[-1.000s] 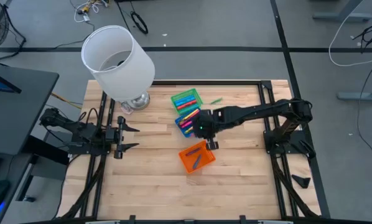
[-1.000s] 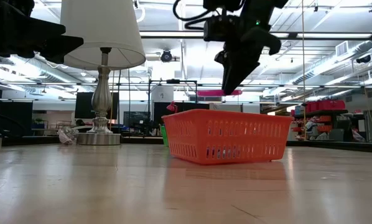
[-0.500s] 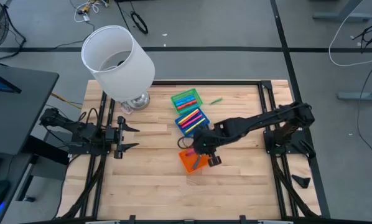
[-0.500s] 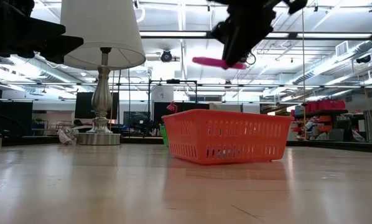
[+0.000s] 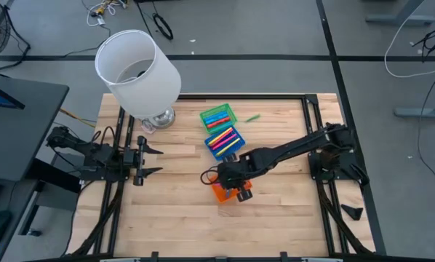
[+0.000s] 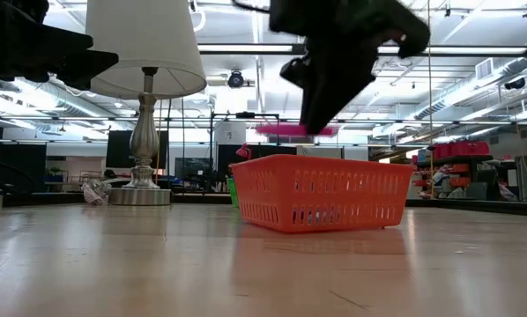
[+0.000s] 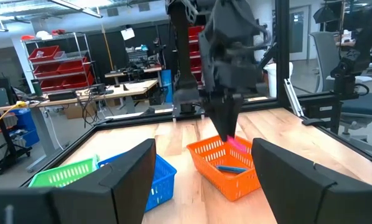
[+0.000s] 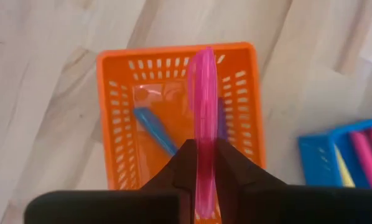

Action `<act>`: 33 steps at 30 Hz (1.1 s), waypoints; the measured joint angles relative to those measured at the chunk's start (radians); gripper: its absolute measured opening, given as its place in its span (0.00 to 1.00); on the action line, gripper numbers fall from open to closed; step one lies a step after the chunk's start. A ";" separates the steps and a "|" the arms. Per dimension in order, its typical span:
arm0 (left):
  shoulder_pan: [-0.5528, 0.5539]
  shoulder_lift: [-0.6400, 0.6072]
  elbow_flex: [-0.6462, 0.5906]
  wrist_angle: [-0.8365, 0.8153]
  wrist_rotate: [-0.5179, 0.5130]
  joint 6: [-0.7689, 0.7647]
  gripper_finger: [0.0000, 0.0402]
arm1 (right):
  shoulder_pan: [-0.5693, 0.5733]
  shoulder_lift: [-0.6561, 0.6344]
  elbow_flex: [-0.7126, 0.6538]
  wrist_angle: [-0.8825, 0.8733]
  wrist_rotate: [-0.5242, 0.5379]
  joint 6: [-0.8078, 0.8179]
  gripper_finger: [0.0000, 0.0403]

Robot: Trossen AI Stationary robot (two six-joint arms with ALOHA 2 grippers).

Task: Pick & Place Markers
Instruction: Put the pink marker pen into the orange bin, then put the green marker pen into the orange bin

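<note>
Down comes the right gripper [image 8: 204, 163] from its higher hover, now right over the orange tray [image 8: 114, 124], fingers clamped tight on one pink marker [image 8: 203, 106]. From the right wrist view the marker's long axis runs straight out ahead of the fingers along the tray's length, held level above it. The low view shows the same marker [image 6: 284, 130] lying flat just above the tray rim [image 6: 321, 162]. Inside the tray: one blue marker [image 8: 153, 132] lying diagonally, and a purple one [image 8: 220, 121] mostly hidden behind the pink. From above, the right gripper [image 5: 237, 182] covers most of the orange tray [image 5: 218, 192] at table centre. At 12 o'clock from it sits the blue tray [image 5: 223, 140], several markers inside; beyond that the green tray [image 5: 217, 116]. One green marker [image 5: 252, 117] lies loose at 3 o'clock of the green tray. The lamp [image 5: 136, 69] stands at 10 o'clock. The left gripper [image 5: 146, 160] waits at the left edge, fingers spread wide.
</note>
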 joint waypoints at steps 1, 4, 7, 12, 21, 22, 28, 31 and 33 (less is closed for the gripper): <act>0.000 0.000 0.000 0.000 0.000 0.000 0.68 | 0.000 0.013 -0.002 0.006 0.000 -0.002 0.08; 0.000 0.000 0.000 0.000 0.000 0.000 0.68 | 0.000 0.039 -0.018 0.031 -0.007 -0.007 0.08; 0.000 0.000 0.000 0.000 0.000 0.000 0.68 | 0.000 0.049 -0.060 0.075 -0.008 -0.008 0.07; 0.000 0.000 0.000 0.000 0.000 0.000 0.68 | 0.000 0.048 -0.130 0.170 -0.016 -0.012 0.07; 0.001 0.000 0.000 0.000 0.000 0.000 0.68 | -0.001 0.047 -0.163 0.204 -0.015 -0.066 0.12; 0.001 0.000 0.000 0.000 0.000 0.000 0.68 | -0.001 0.048 -0.163 0.203 -0.015 -0.069 0.14; 0.001 0.000 0.000 0.000 0.000 0.000 0.68 | -0.001 0.047 -0.163 0.203 -0.016 -0.104 0.27; 0.001 0.000 0.000 0.000 0.000 0.000 0.68 | -0.001 0.047 -0.163 0.202 -0.016 -0.114 0.34; 0.001 0.000 0.000 0.000 0.000 0.000 0.68 | -0.001 0.047 -0.163 0.202 -0.017 -0.116 0.38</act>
